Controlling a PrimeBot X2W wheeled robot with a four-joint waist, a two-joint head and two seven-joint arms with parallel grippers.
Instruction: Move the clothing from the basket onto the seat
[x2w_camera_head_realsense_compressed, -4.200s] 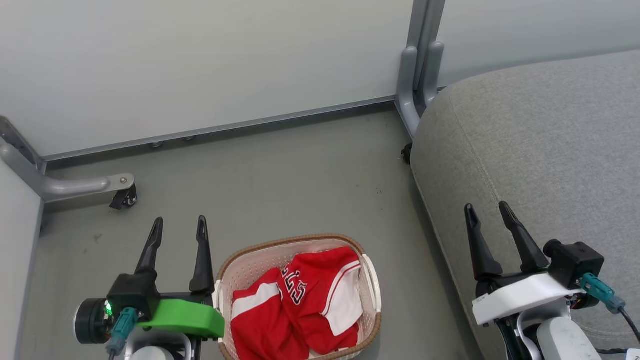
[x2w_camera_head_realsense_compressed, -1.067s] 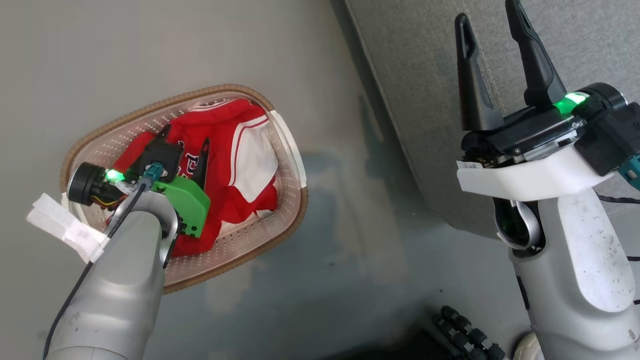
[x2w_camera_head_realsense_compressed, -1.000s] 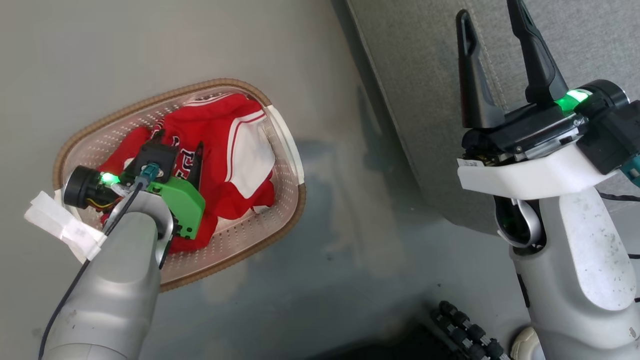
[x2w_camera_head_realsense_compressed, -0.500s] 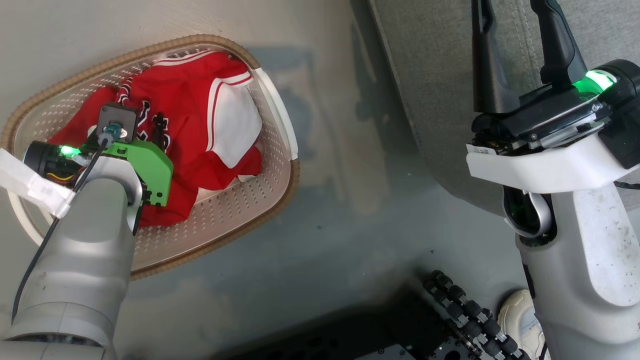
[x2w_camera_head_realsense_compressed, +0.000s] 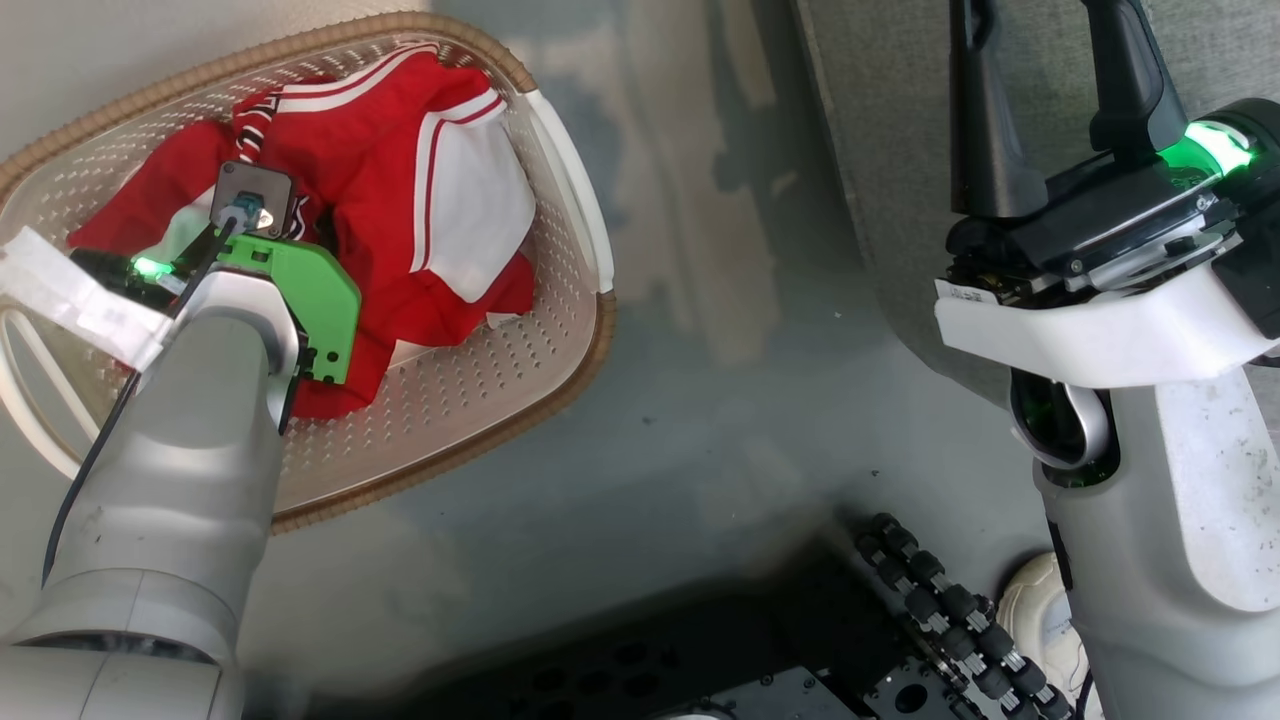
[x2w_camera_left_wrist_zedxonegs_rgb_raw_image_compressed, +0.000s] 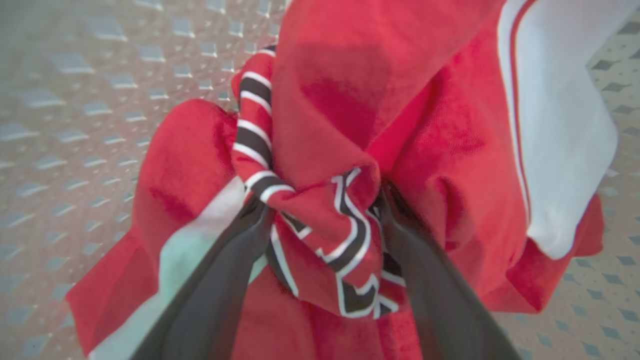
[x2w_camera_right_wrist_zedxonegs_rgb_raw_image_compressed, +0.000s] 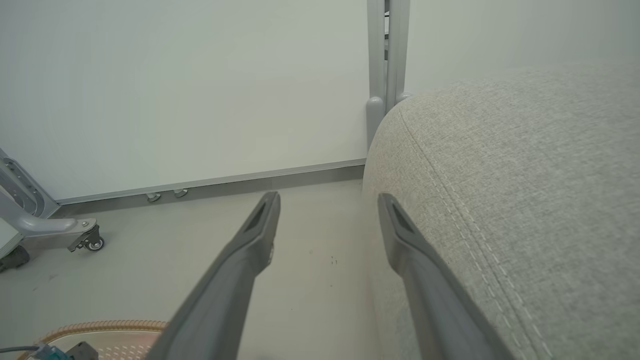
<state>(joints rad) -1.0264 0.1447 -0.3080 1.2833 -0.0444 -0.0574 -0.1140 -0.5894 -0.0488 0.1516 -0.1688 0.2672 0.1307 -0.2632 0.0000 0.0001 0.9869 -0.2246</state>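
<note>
Evidently soft, light and limp, the red white-striped sports clothing (x2w_camera_left_wrist_zedxonegs_rgb_raw_image_compressed: 325, 100) bunches between the left gripper's (x2w_camera_left_wrist_zedxonegs_rgb_raw_image_compressed: 322, 197) parted fingers; pinch that lettered fold.

Lab mock-up: white partition panels (x2w_camera_right_wrist_zedxonegs_rgb_raw_image_compressed: 200, 90) on castered metal feet (x2w_camera_right_wrist_zedxonegs_rgb_raw_image_compressed: 55, 227), grey floor (x2w_camera_right_wrist_zedxonegs_rgb_raw_image_compressed: 150, 270), sofa seat (x2w_camera_right_wrist_zedxonegs_rgb_raw_image_compressed: 525, 175).

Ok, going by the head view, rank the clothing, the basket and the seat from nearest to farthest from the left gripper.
1. The clothing: the left gripper is down in it, fingers either side of a fold.
2. The basket: its wall surrounds the clothing, just beyond it.
3. The seat: off to the right, across the floor.
</note>
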